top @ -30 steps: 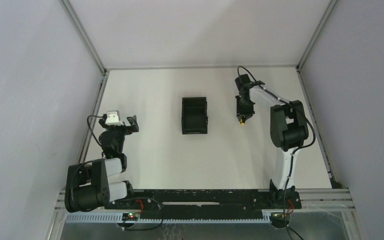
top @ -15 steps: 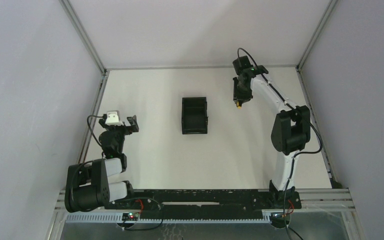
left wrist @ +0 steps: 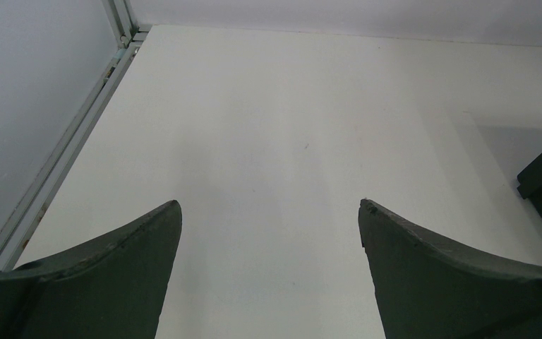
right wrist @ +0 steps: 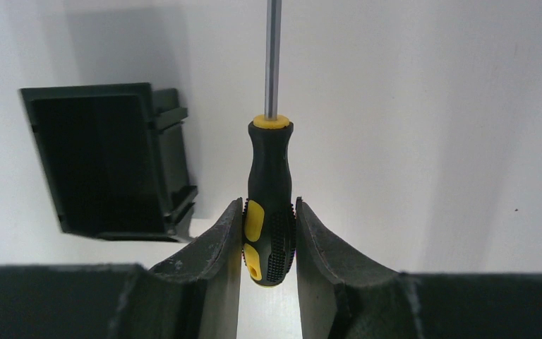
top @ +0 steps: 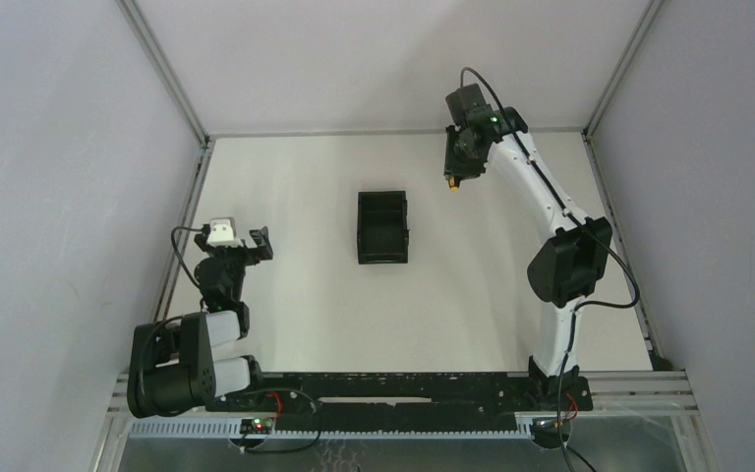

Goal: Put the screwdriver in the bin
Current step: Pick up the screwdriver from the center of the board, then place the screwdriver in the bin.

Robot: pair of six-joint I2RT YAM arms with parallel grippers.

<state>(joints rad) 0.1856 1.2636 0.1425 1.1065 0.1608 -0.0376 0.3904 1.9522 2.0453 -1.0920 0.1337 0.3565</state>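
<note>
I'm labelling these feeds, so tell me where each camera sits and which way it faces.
Top external: above and behind the left arm and right arm, both fully shown, looking down on the table and bin.
Left wrist: on the left gripper, looking low along the table toward the far wall; its two open fingers show.
Right wrist: on the right gripper, looking down at the table; its fingers clamp the screwdriver, bin at left.
Shared: top and right wrist views both show bin and screwdriver.

Bright, even, diffuse light; a soft grey shadow falls just beside the bin (right wrist: 173,159) on the white table (right wrist: 430,141); pictures sharp.
</note>
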